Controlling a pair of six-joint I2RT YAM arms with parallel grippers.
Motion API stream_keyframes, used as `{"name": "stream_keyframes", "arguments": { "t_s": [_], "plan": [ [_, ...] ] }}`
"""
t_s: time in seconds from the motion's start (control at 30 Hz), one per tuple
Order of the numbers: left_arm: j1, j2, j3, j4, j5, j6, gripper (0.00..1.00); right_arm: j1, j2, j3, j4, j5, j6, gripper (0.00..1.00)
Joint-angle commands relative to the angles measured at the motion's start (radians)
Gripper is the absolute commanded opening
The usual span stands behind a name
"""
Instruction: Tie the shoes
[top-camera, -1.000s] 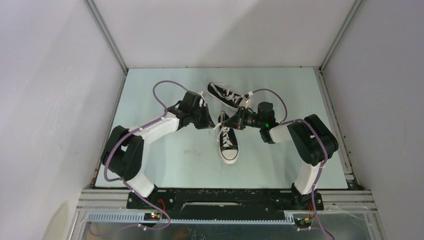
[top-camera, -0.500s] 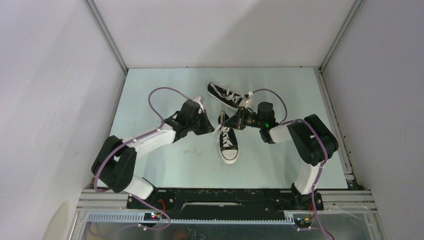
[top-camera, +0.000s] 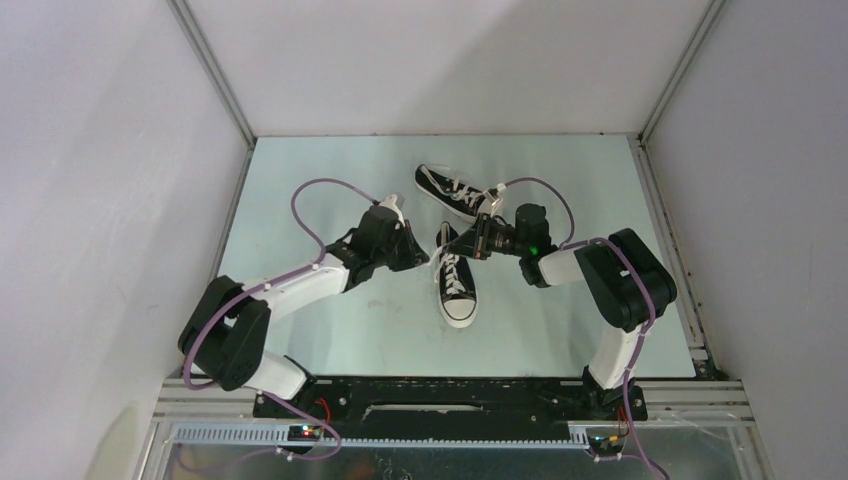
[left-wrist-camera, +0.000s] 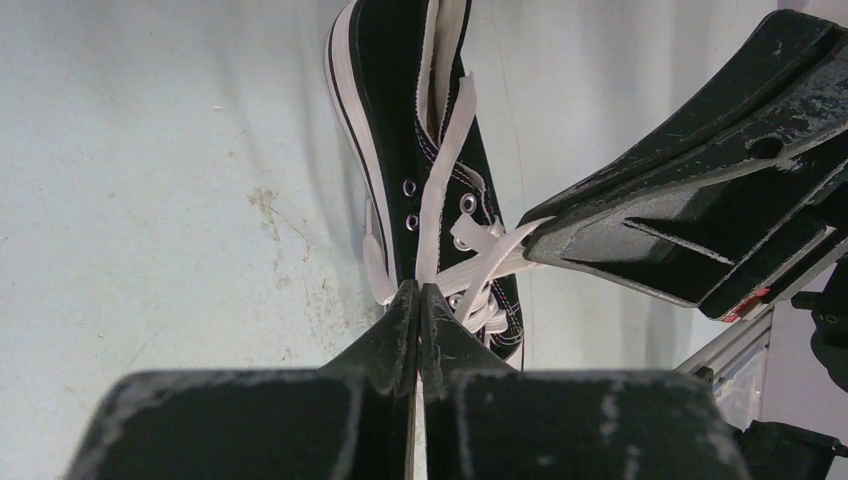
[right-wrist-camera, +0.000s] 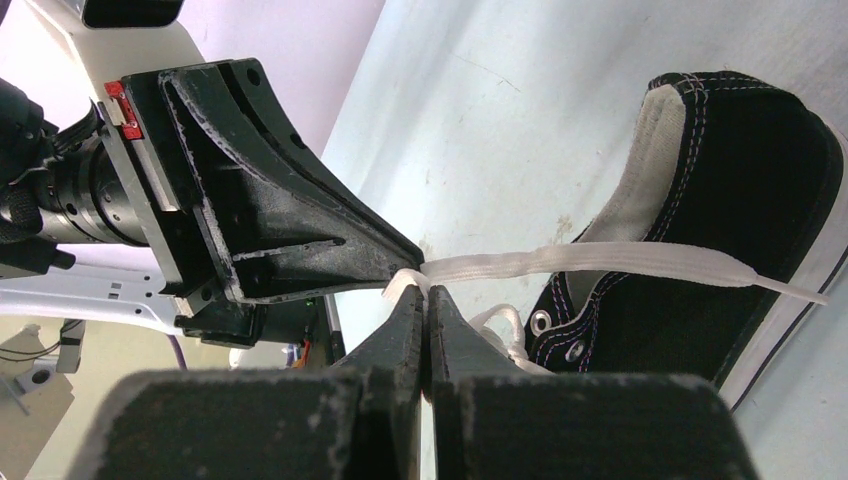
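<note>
Top view: left gripper's tips are left of near shoe, a short gap from right gripper's tips. Far shoe lies just beyond right gripper.
Left wrist: fingers pressed together, pinching white lace; shoe directly ahead of tips.
Right wrist: fingers clamped on lace; shoe right of tips.

Left tool and its pinched lace slightly nearer the front shoe, at the same height as before.
</note>
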Motion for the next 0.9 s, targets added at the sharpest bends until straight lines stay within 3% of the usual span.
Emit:
{"name": "stream_keyframes", "arguments": {
  "t_s": [0.0, 0.33, 0.87],
  "plan": [
    [-0.004, -0.022, 0.030, 0.035, -0.033, 0.001, 0.00, 0.000, -0.028, 0.020, 0.048, -0.006, 0.000, 0.00],
    [-0.081, -0.061, -0.047, 0.140, -0.121, -0.040, 0.00, -0.003, -0.023, 0.021, 0.055, -0.002, 0.015, 0.00],
    [-0.203, 0.021, -0.027, 0.228, -0.229, -0.052, 0.00, -0.009, -0.022, 0.022, 0.057, 0.005, 0.035, 0.00]
  ]
}}
